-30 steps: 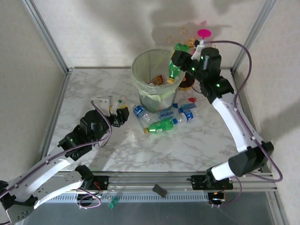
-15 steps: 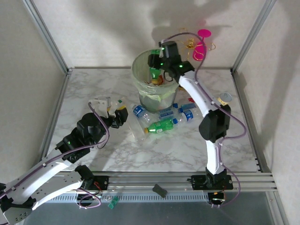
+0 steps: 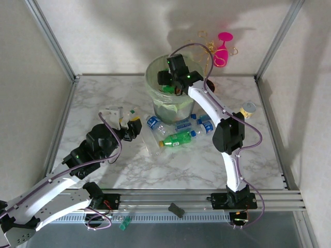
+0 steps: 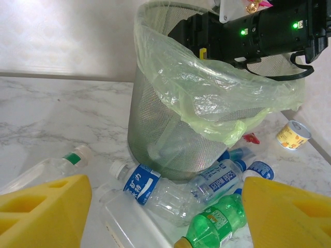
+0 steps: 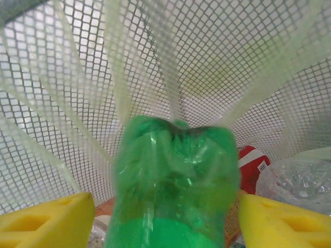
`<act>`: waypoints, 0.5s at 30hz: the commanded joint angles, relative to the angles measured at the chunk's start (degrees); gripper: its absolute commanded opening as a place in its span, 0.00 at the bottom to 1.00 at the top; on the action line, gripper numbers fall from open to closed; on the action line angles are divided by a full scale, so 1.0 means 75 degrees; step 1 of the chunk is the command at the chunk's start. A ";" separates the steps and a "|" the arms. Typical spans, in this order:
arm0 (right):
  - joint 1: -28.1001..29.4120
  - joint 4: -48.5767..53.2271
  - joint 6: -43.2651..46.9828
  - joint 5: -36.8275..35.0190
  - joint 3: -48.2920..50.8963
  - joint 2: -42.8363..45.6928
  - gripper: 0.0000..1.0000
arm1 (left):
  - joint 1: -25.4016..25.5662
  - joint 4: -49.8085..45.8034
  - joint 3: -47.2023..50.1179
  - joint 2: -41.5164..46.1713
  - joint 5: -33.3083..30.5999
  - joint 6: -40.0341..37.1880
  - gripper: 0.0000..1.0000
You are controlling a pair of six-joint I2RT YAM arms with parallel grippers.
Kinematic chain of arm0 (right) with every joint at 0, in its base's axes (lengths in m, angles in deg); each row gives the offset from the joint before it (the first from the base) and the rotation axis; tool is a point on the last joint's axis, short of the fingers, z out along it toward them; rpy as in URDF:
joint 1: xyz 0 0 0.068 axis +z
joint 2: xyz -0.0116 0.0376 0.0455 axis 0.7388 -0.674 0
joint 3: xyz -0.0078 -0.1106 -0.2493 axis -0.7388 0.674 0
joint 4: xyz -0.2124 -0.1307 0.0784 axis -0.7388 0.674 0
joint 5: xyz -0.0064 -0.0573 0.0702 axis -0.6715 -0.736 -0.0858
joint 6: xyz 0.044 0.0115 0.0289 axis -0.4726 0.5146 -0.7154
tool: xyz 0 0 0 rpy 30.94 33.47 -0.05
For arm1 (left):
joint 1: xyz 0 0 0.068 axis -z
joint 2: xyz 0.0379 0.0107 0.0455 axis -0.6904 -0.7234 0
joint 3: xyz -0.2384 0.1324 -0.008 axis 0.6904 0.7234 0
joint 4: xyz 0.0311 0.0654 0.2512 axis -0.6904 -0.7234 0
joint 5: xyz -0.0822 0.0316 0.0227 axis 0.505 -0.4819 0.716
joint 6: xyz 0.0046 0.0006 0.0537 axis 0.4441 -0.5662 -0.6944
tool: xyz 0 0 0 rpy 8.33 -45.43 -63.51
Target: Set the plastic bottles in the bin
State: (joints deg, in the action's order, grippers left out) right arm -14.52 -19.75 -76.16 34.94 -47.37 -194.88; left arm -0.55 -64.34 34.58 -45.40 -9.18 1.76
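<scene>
Right arm reaches far forward, elbow high, wrist tipped over the bin [image 3: 151, 77] rim, right fingers [image 5: 168, 206] down inside it. They stand parted: green bottle [image 5: 176, 170] sits between the 2 pads, gap on its left side, blurred, not clamped. Its long axis runs along the fingers, base end pointing ahead at the mesh wall. Left arm high over the bench [image 3: 103, 98], left fingers [image 4: 165, 206] wide apart, empty. Loose bottles [image 4: 170, 188] lie just ahead of them.
</scene>
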 commanded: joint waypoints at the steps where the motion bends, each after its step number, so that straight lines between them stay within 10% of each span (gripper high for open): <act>1: -0.0004 0.0054 0.0175 -0.0173 -0.0313 0.0283 0.77 | 0.0074 0.0207 0.0090 -0.0032 -0.0232 -0.0137 0.76; 15: -0.0007 -0.0409 -0.0049 0.0046 0.0341 0.2497 0.83 | 0.0076 0.0167 0.0101 -0.0201 -0.0644 -0.0149 0.76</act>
State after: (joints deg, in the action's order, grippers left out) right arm -14.52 -20.23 -75.35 34.87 -46.80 -182.03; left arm -0.55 -63.93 34.67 -46.61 -12.06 1.51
